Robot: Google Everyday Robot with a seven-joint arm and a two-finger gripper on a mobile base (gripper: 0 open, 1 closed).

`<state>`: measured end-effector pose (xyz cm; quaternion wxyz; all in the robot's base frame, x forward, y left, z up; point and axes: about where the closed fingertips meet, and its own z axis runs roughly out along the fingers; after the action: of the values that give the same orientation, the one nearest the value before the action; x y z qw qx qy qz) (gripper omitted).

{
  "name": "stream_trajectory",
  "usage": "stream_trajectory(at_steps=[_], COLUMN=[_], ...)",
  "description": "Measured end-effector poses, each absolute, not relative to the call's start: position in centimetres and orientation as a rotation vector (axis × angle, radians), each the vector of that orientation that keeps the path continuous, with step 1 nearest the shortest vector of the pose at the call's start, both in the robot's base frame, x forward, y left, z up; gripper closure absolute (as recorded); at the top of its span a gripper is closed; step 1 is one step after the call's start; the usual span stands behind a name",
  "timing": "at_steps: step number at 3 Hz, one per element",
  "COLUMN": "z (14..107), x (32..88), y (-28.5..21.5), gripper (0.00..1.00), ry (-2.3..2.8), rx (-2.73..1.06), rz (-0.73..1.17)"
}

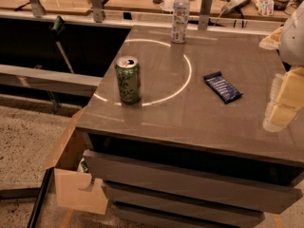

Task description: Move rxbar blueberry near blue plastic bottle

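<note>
Surface [199, 122]: grey top, I see three things.
Far edge: bottle [180, 15].
Front left: can [128, 80].
Right: snack bar [223, 87], flat.
Tool [282, 101]: over right edge.

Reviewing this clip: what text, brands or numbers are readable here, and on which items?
Nothing is legible.
rxbar blueberry: white print, too blurred to read.
blue plastic bottle: label print too small to read.
green can: markings unreadable.
gripper, at the right edge: no text visible.

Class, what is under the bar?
The bar lies flat on the grey top; anything beneath it is covered. The gripper hovers at the right edge.
</note>
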<state>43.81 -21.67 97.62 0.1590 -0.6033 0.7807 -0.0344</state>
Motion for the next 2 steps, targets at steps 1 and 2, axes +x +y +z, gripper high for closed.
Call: stream_trajectory(at_steps=[1, 2], z=[97.6, 97.5], x=[43.8, 44.5], y=[-21.7, -24.4], gripper=[0.0, 0.0], ry=[2.232, 2.241], rx=[-1.724, -1.568], rz=[-0.098, -0.061])
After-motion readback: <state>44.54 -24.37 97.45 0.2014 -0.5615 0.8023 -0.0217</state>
